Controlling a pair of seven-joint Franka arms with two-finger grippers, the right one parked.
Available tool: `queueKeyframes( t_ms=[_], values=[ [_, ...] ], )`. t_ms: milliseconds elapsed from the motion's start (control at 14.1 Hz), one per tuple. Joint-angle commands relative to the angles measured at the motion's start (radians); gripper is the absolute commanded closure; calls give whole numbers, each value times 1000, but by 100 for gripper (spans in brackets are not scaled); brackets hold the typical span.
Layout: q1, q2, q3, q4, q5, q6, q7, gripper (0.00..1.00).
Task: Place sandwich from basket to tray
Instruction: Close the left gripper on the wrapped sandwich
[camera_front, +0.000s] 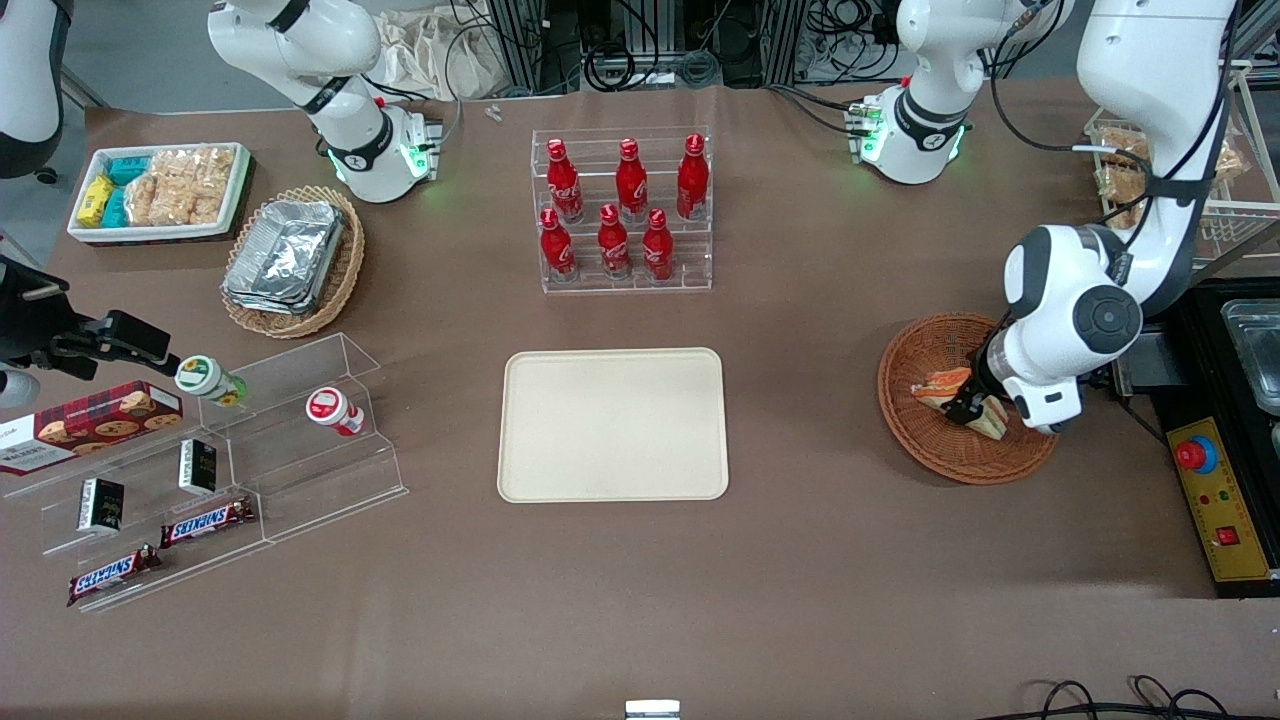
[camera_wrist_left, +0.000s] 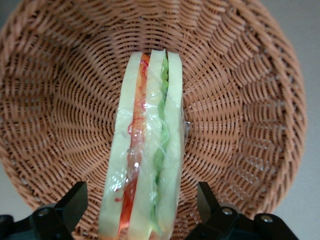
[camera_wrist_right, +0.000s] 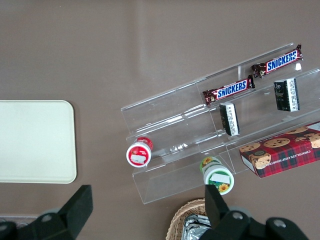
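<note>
The sandwich (camera_front: 940, 388), a wrapped white-bread wedge with orange and green layers, lies in the round reddish-brown wicker basket (camera_front: 930, 460) toward the working arm's end of the table. My left gripper (camera_front: 975, 405) is above the sandwich, open, not yet down in the basket. In the left wrist view the sandwich (camera_wrist_left: 147, 150) is seen on edge from above, between the black fingers (camera_wrist_left: 75, 200) of the gripper (camera_wrist_left: 141, 190), with a small gap on each side, over the basket weave (camera_wrist_left: 240, 100). The cream-beige tray (camera_front: 612, 424) lies bare at the table's middle.
A clear rack of red bottles (camera_front: 620, 210) stands farther from the front camera than the tray. A clear shelf of snacks (camera_front: 220, 460), a tan basket of foil containers (camera_front: 292, 258) and a white snack bin (camera_front: 160, 190) lie toward the parked arm's end. A yellow control box (camera_front: 1220, 500) sits beside the basket.
</note>
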Motion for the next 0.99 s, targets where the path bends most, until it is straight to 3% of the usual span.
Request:
queueKeyframes(
  t_ms=[0,71,141,424,919],
  values=[
    [3,0,-1,-13,34,54,-38,46],
    [3,2,-1,-10,34,54,-40,82],
    [3,3,-1,-8,34,55,-40,100],
    [-3,-3,-6,65,34,-7,-72,100],
    [-11,-18,-16,427,14,-519,61,100]
  ],
)
